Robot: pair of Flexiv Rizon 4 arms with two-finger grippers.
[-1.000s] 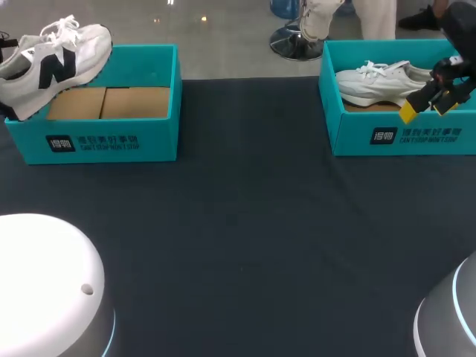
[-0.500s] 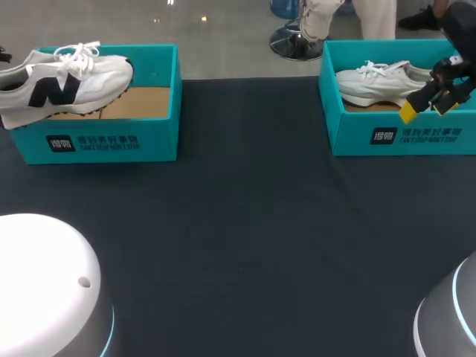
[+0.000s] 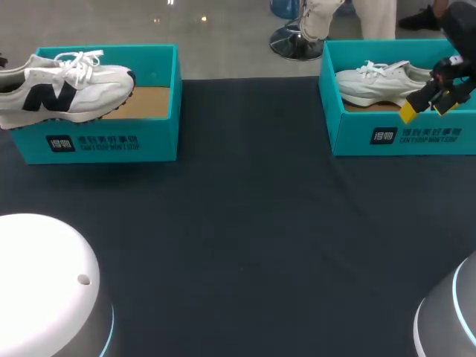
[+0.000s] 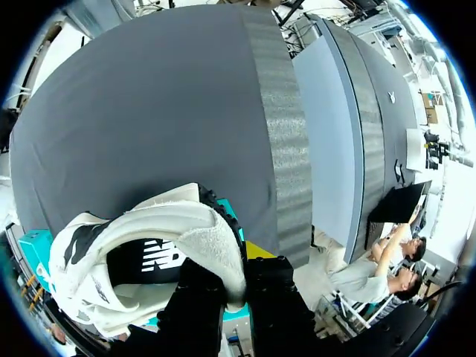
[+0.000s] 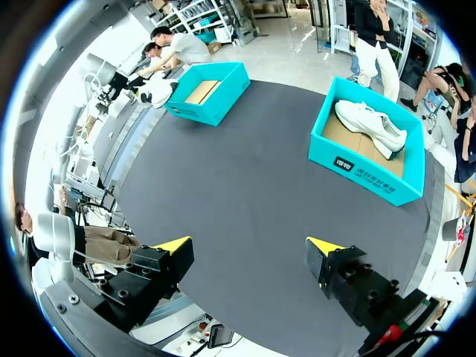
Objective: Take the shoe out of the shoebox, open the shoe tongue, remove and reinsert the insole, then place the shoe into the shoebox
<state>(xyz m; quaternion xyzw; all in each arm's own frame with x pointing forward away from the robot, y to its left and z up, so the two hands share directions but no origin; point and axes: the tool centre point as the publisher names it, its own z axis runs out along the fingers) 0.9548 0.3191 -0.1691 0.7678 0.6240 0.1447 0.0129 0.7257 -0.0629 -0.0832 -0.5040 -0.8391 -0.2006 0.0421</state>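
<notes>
Centrally: dark grey table (image 3: 238, 223), with a wide bare stretch between two boxes that stand well apart along its far edge.

Entry 1, task's thing: white lace-up sneaker with black side emblem (image 3: 67, 89), lying level across the left half of the teal cardboard shoebox at far left (image 3: 149, 141). Its sole is at the front rim and its toe points toward the brown cardboard liner (image 3: 145, 103). Left jaws: closed on the sneaker's padded heel collar.

Entry 2: second teal cardboard shoebox at far right (image 3: 349, 137), with an all-white sneaker (image 3: 379, 83) inside, toe toward the box's left wall. Right jaws: spread wide, holding nothing, yellow fingertips (image 3: 407, 112) over this box's front rim.

Print: black logo block and a line of characters on each box's front wall.

Obstructions: white rounded arm housings (image 3: 44, 282) in both near corners.
</notes>
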